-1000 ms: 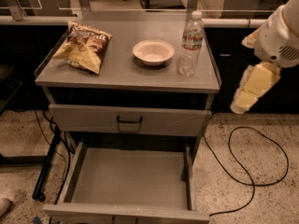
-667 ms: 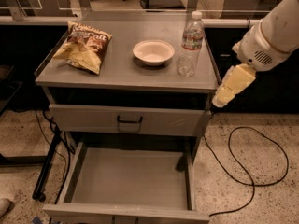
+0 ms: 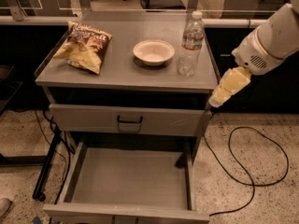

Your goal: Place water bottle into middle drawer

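Observation:
The water bottle [image 3: 190, 42] stands upright at the right front of the cabinet top, clear with a white cap and a pale label with a red band. The middle drawer [image 3: 131, 177] is pulled out below, its bare grey floor showing and nothing in it. My gripper [image 3: 217, 99], pale yellow on a white arm, hangs just off the cabinet's right edge. It is below and to the right of the bottle, apart from it, pointing down and left.
A white bowl [image 3: 153, 52] sits left of the bottle and a chips bag [image 3: 84, 45] lies at the top's left. A shut drawer front with a black bar handle [image 3: 129, 121] sits above the open drawer. A black cable [image 3: 247, 171] loops on the floor at right.
My arm has swung left, bringing the gripper from well right of the cabinet up to its right edge. The bottle, bowl, bag and drawer have not moved.

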`<action>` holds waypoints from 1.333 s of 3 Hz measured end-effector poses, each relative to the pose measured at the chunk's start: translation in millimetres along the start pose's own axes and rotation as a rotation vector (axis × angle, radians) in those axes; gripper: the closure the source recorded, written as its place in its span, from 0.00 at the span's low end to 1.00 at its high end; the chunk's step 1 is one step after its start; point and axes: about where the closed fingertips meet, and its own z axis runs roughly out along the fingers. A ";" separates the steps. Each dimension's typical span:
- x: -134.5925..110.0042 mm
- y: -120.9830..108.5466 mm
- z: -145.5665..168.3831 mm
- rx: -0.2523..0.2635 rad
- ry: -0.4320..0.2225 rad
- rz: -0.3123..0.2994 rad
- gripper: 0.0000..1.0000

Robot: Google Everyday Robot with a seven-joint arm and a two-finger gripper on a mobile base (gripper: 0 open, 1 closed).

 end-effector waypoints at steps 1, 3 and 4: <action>-11.8 -3.8 10.8 -0.007 -0.047 0.023 0.00; -74.7 -37.1 32.0 0.024 -0.236 0.045 0.00; -87.7 -42.2 44.6 0.002 -0.241 0.045 0.00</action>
